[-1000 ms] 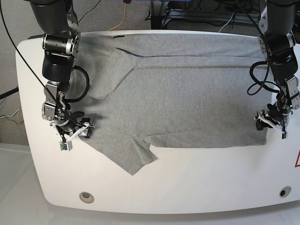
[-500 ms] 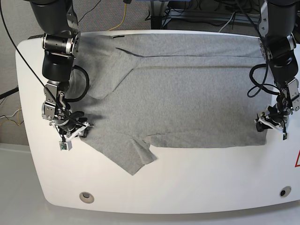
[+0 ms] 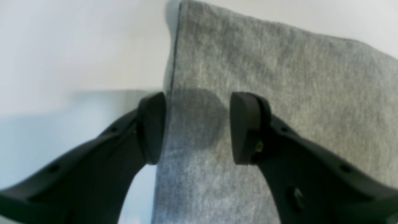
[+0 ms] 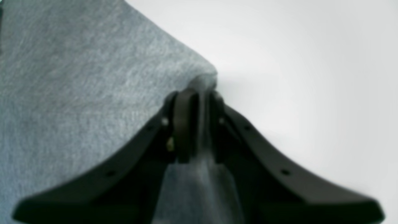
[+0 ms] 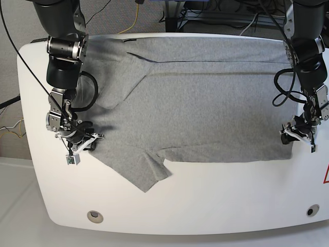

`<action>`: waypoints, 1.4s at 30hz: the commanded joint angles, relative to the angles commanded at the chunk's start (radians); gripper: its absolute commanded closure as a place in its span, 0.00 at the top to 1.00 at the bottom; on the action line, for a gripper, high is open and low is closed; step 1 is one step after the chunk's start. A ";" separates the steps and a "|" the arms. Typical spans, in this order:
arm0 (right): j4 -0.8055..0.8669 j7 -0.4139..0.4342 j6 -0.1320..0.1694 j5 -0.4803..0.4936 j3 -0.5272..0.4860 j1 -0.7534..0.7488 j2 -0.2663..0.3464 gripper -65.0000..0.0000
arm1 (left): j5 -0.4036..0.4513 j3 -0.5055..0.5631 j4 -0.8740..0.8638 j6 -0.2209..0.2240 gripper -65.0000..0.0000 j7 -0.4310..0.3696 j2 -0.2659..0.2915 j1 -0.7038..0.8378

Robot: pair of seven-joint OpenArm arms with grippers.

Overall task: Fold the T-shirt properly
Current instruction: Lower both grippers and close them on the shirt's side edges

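The right tool [image 4: 199, 121] has closed over the last second and now pinches the edge of the T-shirt [image 5: 205, 108], which lies flat on the worktop [image 5: 216, 206]. The left tool [image 3: 197, 127] is half open astride the hem, so lifting must wait.

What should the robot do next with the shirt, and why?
Probably close the left gripper on the T-shirt. Its jaws stand open astride the cloth's edge, one over the white table, one over fabric, while the right gripper is already pinched shut on a corner. Both need a hold before lifting to fold.
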 joint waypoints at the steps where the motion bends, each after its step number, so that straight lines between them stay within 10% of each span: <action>1: 0.002 -0.001 0.001 0.000 0.000 -0.001 0.000 0.27 | -0.001 0.001 0.002 -0.001 0.48 0.000 -0.001 0.002; 16: -0.014 -0.020 0.015 -0.002 0.001 0.001 -0.003 0.25 | -0.004 0.006 -0.016 0.007 0.45 -0.042 -0.016 -0.008; 27: -0.005 -0.005 0.017 0.002 -0.001 0.003 -0.003 0.16 | -0.008 0.007 -0.009 0.014 0.00 -0.099 -0.005 -0.009; 32: -0.004 -0.009 0.020 0.000 0.003 0.005 -0.003 0.00 | -0.014 0.014 -0.008 0.018 0.00 -0.098 -0.003 -0.007; 42: -0.003 -0.010 0.022 0.005 0.003 0.006 -0.002 0.05 | -0.011 0.014 -0.014 0.021 0.00 -0.083 0.001 -0.035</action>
